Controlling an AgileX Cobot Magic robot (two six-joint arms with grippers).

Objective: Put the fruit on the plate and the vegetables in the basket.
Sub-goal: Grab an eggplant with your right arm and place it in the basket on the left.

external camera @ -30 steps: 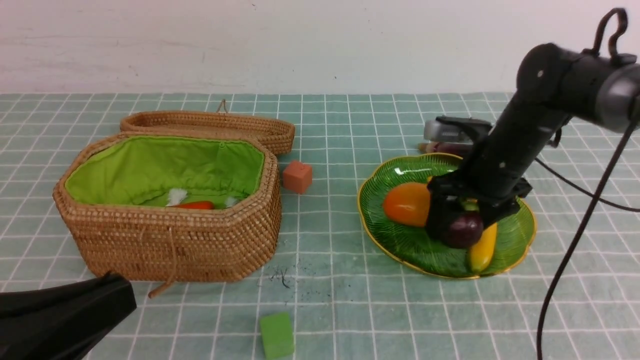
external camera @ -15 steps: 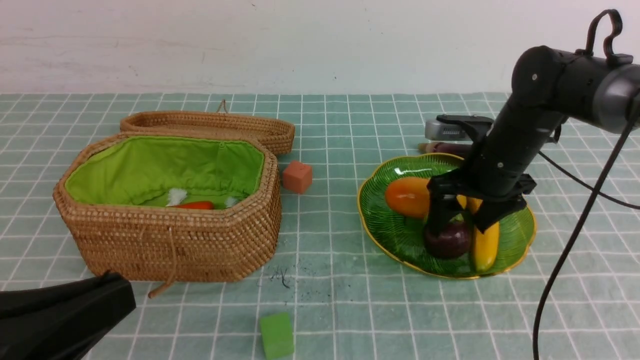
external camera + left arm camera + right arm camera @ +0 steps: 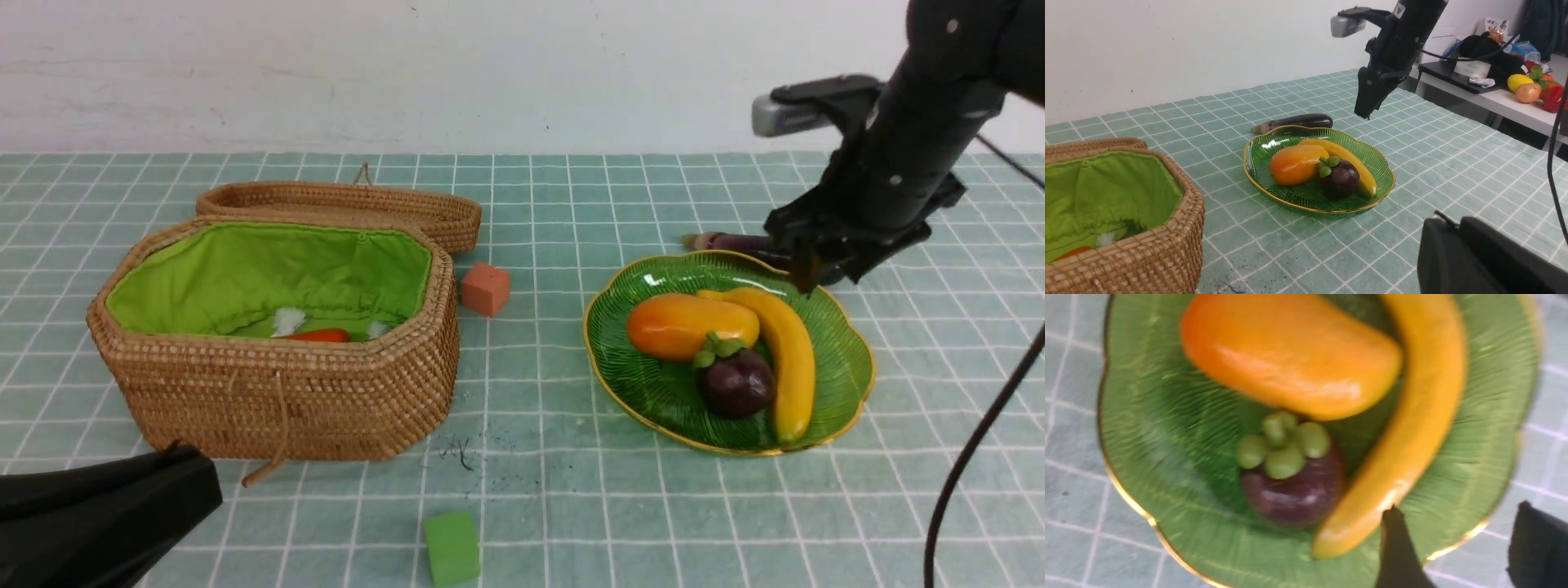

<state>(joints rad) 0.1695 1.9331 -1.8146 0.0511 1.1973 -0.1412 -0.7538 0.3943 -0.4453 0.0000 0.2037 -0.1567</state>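
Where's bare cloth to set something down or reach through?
Bare: the strip between tan wicker basket and green glass plate, nearer than the small orange cube; cloth right of the small green cube. Crowded: the plate, and behind it, purple eggplant.

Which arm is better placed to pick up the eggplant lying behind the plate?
The right. Its claw hangs open and empty close to the eggplant, behind the plate; the left arm sits high at the near edge, by the basket.
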